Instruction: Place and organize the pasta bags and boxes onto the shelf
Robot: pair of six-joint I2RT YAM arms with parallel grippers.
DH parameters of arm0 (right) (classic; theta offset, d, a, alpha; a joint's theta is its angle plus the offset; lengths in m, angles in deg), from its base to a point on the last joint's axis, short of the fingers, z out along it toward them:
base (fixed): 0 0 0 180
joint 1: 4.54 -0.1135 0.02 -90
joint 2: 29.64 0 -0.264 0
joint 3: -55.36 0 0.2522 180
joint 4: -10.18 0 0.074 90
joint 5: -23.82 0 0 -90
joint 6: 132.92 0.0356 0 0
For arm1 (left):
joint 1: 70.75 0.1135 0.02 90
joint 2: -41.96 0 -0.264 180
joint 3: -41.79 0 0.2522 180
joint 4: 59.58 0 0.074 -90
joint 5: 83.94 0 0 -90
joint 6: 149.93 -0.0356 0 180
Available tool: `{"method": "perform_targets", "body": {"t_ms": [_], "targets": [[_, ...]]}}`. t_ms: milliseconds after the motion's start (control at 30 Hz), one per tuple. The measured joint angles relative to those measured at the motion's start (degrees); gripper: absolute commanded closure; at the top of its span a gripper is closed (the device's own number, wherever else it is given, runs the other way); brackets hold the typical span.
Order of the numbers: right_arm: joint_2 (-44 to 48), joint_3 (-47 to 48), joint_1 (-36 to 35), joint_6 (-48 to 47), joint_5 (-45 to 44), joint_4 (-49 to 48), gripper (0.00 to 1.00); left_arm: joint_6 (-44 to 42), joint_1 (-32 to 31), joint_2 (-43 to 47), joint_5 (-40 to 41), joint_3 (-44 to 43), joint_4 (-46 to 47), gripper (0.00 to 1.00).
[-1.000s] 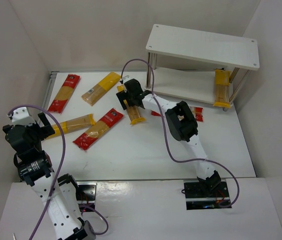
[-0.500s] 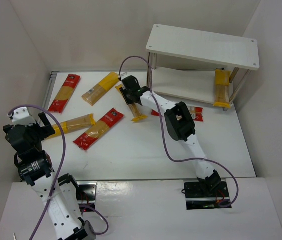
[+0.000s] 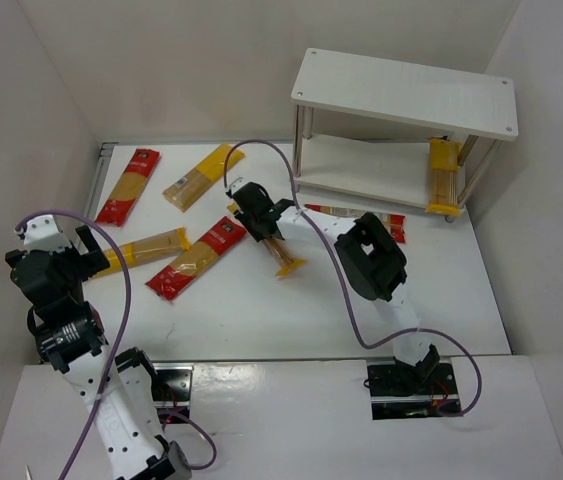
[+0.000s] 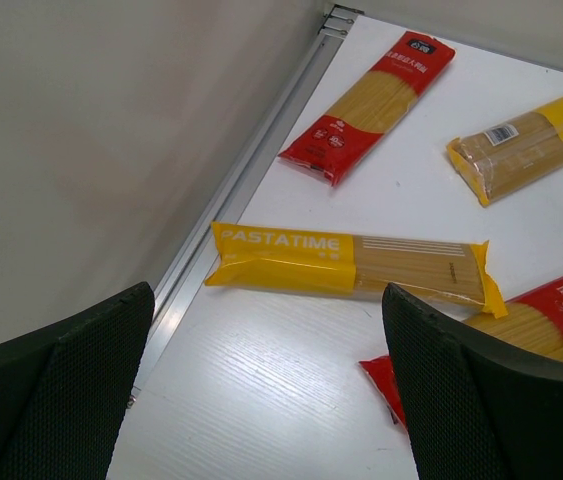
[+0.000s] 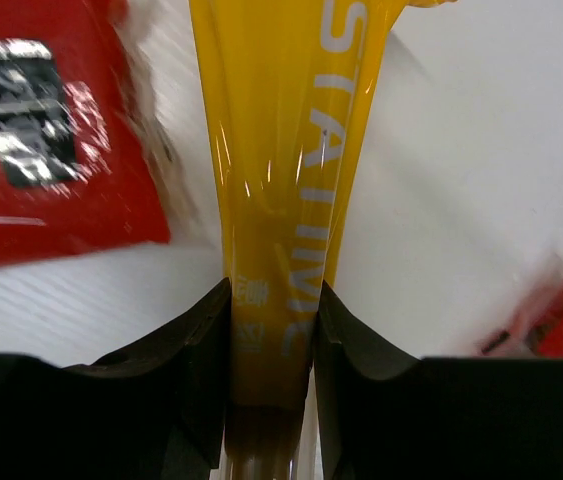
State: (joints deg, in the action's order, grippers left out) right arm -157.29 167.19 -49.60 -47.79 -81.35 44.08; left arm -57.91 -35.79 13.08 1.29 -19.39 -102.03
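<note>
My right gripper (image 3: 263, 226) is shut near the middle of a yellow pasta pack (image 3: 284, 256), mid-table in the top view. The right wrist view shows both jaws pressed against the yellow pack (image 5: 279, 190), with my right gripper (image 5: 271, 335) over the white table. My left gripper (image 4: 266, 400) is open and empty at the left, above a yellow PASTATIME pack (image 4: 346, 265). The white two-tier shelf (image 3: 401, 95) stands at the back right. One yellow pack (image 3: 443, 178) lies on its lower tier at the right end.
Loose packs lie on the table: a red one (image 3: 128, 185), a yellow one (image 3: 201, 176), another yellow one (image 3: 146, 248) and a red one (image 3: 196, 257). A further red pack (image 3: 393, 225) lies before the shelf, partly hidden by the right arm. White walls enclose the table.
My right gripper has shut on the yellow pack and moved toward the near side with it; the pack has turned and shifted. The left arm has not moved.
</note>
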Motion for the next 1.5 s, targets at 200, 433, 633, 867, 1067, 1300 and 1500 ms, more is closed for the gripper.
{"method": "perform_targets", "body": {"t_ms": [200, 433, 633, 867, 1067, 1300, 1500], "targets": [[4.2, -6.6, -0.3, -1.1, -7.3, 0.1, 1.00, 0.0, 0.0, 0.7, -0.5, 0.0, 0.0, 0.00], [6.9, -11.0, -0.6, -2.8, -16.2, -0.8, 1.00, 0.0, 0.0, 1.0, -0.9, 0.0, 0.0, 0.00], [13.5, -15.0, -2.1, -5.9, -23.5, -3.0, 1.00, 0.0, 0.0, 1.4, -1.1, 0.0, 0.0, 0.00], [21.5, -19.2, -4.9, -12.3, -32.2, -9.2, 1.00, 0.0, 0.0, 1.4, -1.5, 0.1, 0.0, 0.00], [21.8, -21.7, 0.8, -16.9, -35.9, -13.7, 1.00, -0.1, 0.0, 1.4, -1.7, 0.1, 0.0, 0.00], [21.8, -25.5, 11.5, -24.7, -40.8, -20.3, 1.00, -0.1, 0.0, 1.7, -2.3, 0.1, 0.0, 0.00], [21.3, -25.7, 16.4, -31.2, -43.0, -27.9, 1.00, -0.1, 0.0, 2.5, -2.9, 0.1, 0.0, 0.00]]}}
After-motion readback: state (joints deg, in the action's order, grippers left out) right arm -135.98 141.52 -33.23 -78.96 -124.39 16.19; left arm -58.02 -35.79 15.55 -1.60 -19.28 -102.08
